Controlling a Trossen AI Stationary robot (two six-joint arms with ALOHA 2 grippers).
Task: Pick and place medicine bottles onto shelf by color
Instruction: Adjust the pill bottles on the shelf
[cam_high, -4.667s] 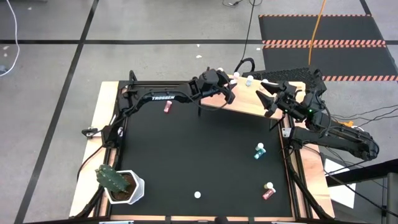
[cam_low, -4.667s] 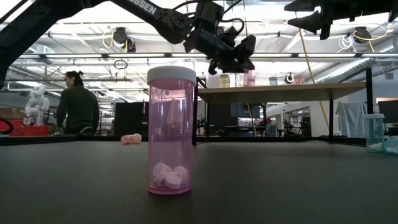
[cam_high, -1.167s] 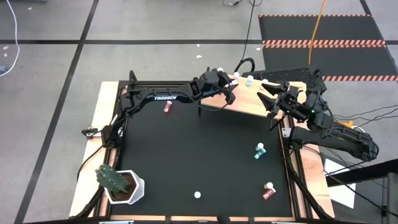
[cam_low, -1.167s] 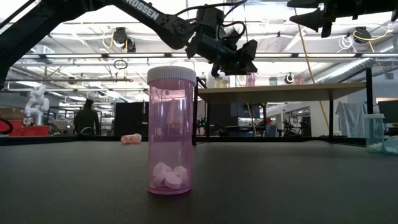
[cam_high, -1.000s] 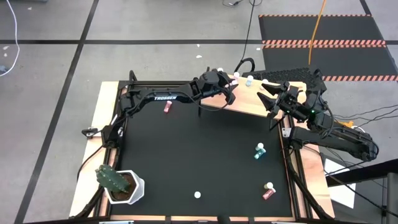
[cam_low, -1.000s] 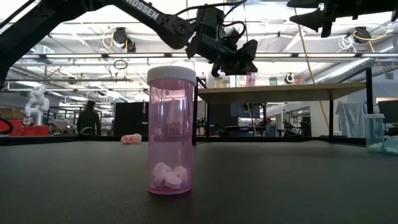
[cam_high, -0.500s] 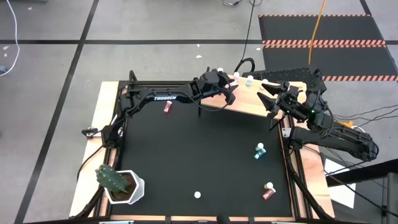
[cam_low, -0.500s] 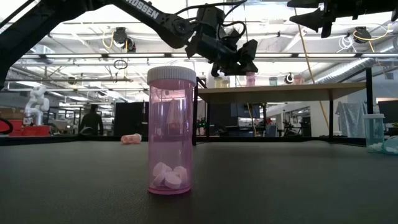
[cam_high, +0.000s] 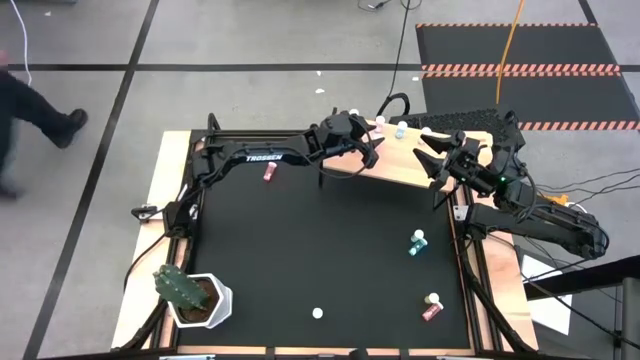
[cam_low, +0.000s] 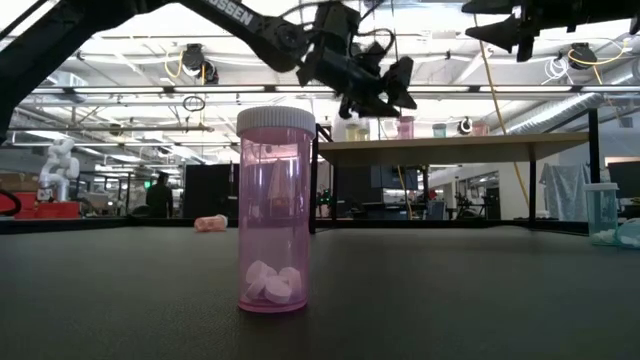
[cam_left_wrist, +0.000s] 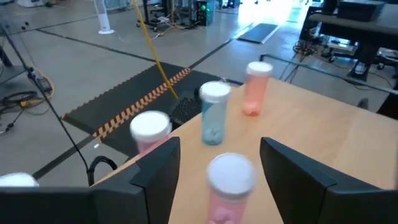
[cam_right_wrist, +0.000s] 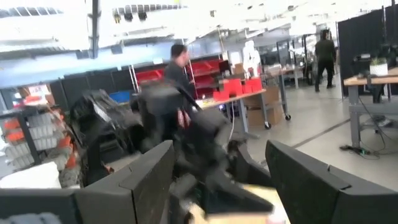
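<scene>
Left gripper (cam_left_wrist: 219, 163) over the shelf's (cam_high: 415, 165) left end, fingers released, spread either side of a pink bottle (cam_left_wrist: 227, 190) standing on the board. Beyond it: another pink bottle (cam_left_wrist: 149, 132), a teal one (cam_left_wrist: 214, 114), an orange-pink one (cam_left_wrist: 255, 88). Right gripper (cam_high: 428, 152) above the shelf's right end, fingers spread, empty. Nearest pink bottle (cam_low: 275, 210) upright on the table, white tablets (cam_low: 270, 283) at its bottom.
</scene>
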